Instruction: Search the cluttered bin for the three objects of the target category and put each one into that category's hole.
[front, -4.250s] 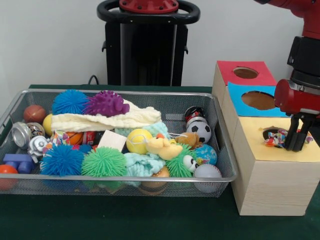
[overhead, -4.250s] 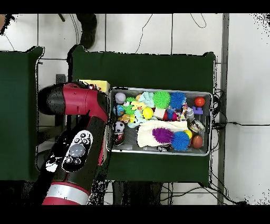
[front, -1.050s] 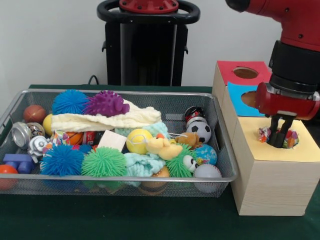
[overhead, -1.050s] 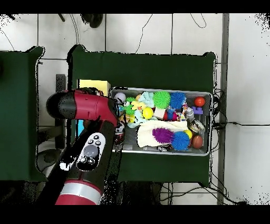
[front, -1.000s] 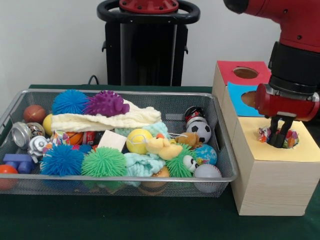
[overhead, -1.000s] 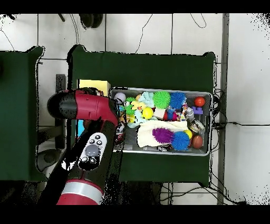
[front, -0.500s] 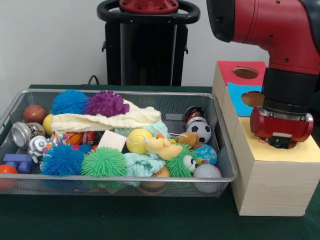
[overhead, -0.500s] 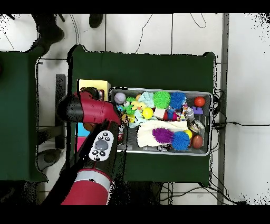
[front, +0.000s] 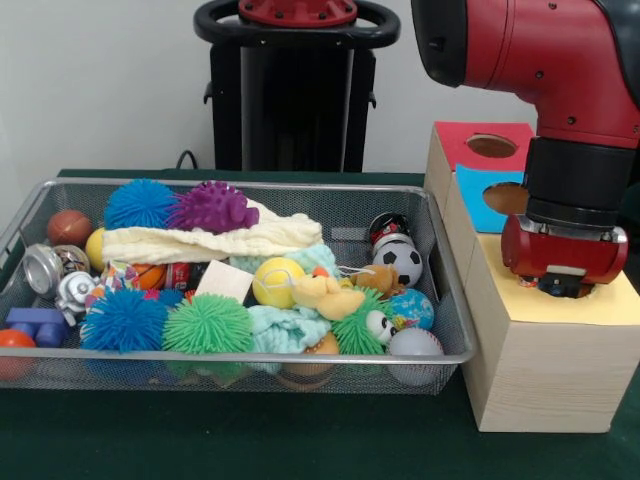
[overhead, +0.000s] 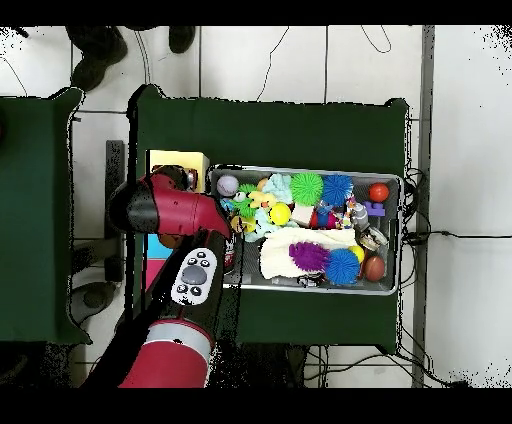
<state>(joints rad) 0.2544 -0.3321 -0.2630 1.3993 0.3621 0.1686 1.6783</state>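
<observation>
Pincer sunk into the yellow box's hole, its opening hidden.

I cannot tell its spread or whether it has hold of anything. Lifting out, a snagged toy could drag back onto the yellow box top; remaining targets lie in the wire bin at 9 o'clock.

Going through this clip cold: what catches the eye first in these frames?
The big red arm dominates, reaching down so its gripper sits in the hole of the yellow-topped box, beside the blue-topped and red-topped boxes. Next comes the wire bin, crammed with bright toys: spiky balls in blue, green and purple, and a soccer ball.
</observation>
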